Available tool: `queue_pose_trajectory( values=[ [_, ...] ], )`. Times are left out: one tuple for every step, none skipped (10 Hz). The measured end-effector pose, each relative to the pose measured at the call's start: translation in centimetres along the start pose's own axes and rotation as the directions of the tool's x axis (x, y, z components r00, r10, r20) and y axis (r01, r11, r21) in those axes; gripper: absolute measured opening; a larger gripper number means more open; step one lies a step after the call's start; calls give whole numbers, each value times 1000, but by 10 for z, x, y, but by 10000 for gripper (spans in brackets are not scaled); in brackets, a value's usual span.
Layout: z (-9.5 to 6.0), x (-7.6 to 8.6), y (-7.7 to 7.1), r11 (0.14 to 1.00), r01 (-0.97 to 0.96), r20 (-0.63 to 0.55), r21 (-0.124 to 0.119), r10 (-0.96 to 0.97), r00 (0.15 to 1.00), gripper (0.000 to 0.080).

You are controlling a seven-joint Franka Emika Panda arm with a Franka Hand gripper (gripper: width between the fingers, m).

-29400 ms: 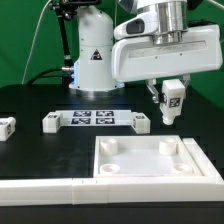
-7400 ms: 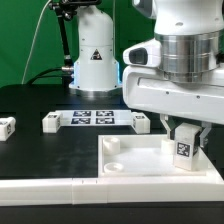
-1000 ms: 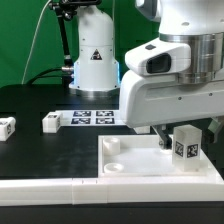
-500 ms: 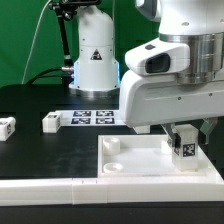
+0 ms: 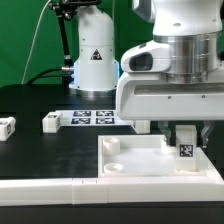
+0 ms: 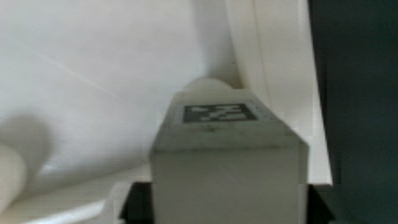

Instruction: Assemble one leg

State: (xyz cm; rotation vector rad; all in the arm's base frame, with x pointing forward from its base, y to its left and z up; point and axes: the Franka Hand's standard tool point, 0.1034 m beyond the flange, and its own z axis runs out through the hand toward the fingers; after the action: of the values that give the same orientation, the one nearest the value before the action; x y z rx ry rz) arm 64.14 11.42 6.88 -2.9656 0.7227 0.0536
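Note:
My gripper is shut on the leg, a small white block with a black-and-white tag, and holds it upright over the near right corner of the large white square panel. The leg's lower end sits at or in the panel's corner socket; I cannot tell if it is seated. In the wrist view the leg fills the space between the dark fingers, with the tag facing the camera and the panel's rim beyond it.
A second small white tagged block lies at the exterior view's left edge. The marker board lies behind the panel. A long white bar runs along the front. The robot base stands at the back.
The gripper with the leg has moved down and toward the exterior camera, onto the panel's near right corner. The wrist has turned a little.

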Motion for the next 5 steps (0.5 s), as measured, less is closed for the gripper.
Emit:
queue_pose_trajectory(
  values=[
    [0, 1, 2, 986, -166, 7, 9, 166, 986, 290],
    [0, 2, 3, 959, -281, 14, 16, 281, 960, 290],
    [0, 2, 3, 932, -363, 16, 17, 363, 932, 290],
    [0, 2, 3, 909, -417, 17, 15, 417, 909, 291],
    [0, 2, 4, 867, -499, 21, 11, 499, 867, 291]
  ],
)
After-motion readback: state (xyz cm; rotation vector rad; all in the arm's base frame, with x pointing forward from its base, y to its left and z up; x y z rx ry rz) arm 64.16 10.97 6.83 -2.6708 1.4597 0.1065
